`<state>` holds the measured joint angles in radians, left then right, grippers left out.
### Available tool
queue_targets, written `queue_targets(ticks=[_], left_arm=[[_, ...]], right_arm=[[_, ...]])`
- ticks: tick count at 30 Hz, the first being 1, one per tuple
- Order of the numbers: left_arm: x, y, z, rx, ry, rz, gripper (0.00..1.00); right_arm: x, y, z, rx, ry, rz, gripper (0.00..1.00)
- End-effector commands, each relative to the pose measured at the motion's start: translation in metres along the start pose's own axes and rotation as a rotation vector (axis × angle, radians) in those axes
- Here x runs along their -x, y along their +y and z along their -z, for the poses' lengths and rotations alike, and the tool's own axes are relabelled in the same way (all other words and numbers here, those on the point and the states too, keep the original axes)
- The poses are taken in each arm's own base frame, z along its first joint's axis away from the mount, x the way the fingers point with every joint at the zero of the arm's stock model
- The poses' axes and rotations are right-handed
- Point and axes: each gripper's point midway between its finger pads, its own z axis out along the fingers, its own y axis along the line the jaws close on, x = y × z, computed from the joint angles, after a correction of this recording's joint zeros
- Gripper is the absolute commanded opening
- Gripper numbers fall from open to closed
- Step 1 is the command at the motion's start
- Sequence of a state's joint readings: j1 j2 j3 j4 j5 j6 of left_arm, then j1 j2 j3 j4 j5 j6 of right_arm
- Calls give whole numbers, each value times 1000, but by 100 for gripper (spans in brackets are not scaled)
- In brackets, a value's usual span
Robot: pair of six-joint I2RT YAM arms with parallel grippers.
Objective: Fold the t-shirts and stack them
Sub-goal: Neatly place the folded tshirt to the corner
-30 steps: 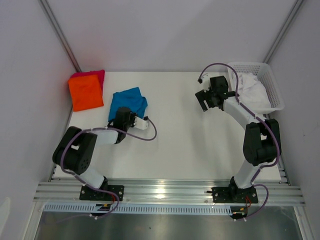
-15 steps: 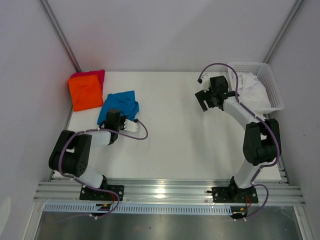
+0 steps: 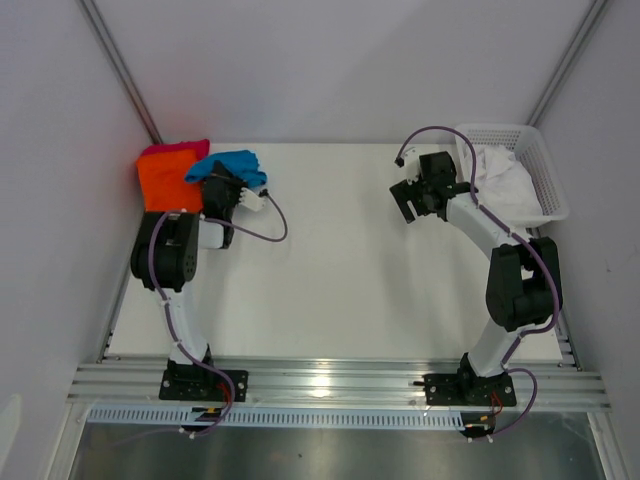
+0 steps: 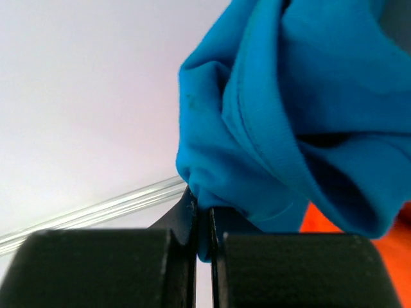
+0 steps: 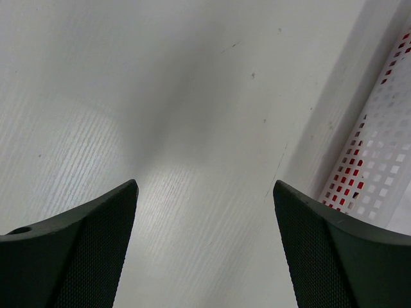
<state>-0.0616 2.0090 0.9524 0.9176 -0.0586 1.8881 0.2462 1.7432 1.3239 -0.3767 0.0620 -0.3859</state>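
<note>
At table (image 3: 380,290) far-left corner | orange shirt (image 3: 162,185) folded on red shirt (image 3: 180,149) | blue shirt (image 3: 236,162) bunched, hanging over orange's right edge | left gripper (image 4: 203,215) pinching its fold tight | advice: centre over orange, lower flat, then release | right gripper (image 5: 204,189) spread wide, empty, beside basket (image 3: 548,185).

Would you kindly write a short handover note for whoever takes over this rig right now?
Grippers: the left claw is shut on the blue shirt, which hangs bunched beside the orange shirt. The right claw is open and empty over the table, by the basket.
Done: the orange shirt lies folded on the red shirt in the far left corner.
To do: the blue shirt is not yet on the stack. A white cloth lies in the basket.
</note>
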Motion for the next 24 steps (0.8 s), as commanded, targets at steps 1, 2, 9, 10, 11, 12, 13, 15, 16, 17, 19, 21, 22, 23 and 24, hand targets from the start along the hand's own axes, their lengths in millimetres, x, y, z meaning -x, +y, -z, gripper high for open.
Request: queue_targets(ticks=[1,2,9,10,11,12,13,15,16,17,19,21,22,23,24], left_arm=[[-33,66,-5,251,43,-124,0],[-47,75,-1,307,56,-141,0],[-63,97,4,440,80,-190,0],[-69,110,2,474,97,-199,0],[-76,111,1,478,113,-221,0],[-77,104,-4,478,110,-235,0],[-84,115,-6,507,126,-252,0],[-97,107,-12,492,139,-297,0],[-104,112,-12,507,149,-314,0],[-116,109,-11,504,164,-329,0],[-128,111,-9,527,172,-350,0],[-137,112,-7,536,185,-357,0],[-145,110,-6,531,201,-357,0],[-152,111,-5,531,218,-358,0],[-161,109,-2,528,240,-357,0]], right_arm=[[11,-6,2,-10,-35,-9,88],[9,-5,2,-7,-31,-9,87],[8,-2,-2,4,-25,-8,88],[9,-1,-1,4,-24,-8,88],[9,-1,-1,2,-23,-7,88],[9,-1,-1,3,-23,-6,87],[9,-1,-1,1,-23,-6,87],[10,-2,0,-2,-25,-9,88],[9,-2,1,-2,-25,-10,87],[10,-2,1,-3,-28,-11,88],[9,-3,0,-2,-22,-11,88],[10,-2,0,-2,-23,-9,88],[9,-1,-1,1,-20,-11,87],[9,-1,-1,0,-21,-11,87],[10,-1,-1,1,-21,-8,88]])
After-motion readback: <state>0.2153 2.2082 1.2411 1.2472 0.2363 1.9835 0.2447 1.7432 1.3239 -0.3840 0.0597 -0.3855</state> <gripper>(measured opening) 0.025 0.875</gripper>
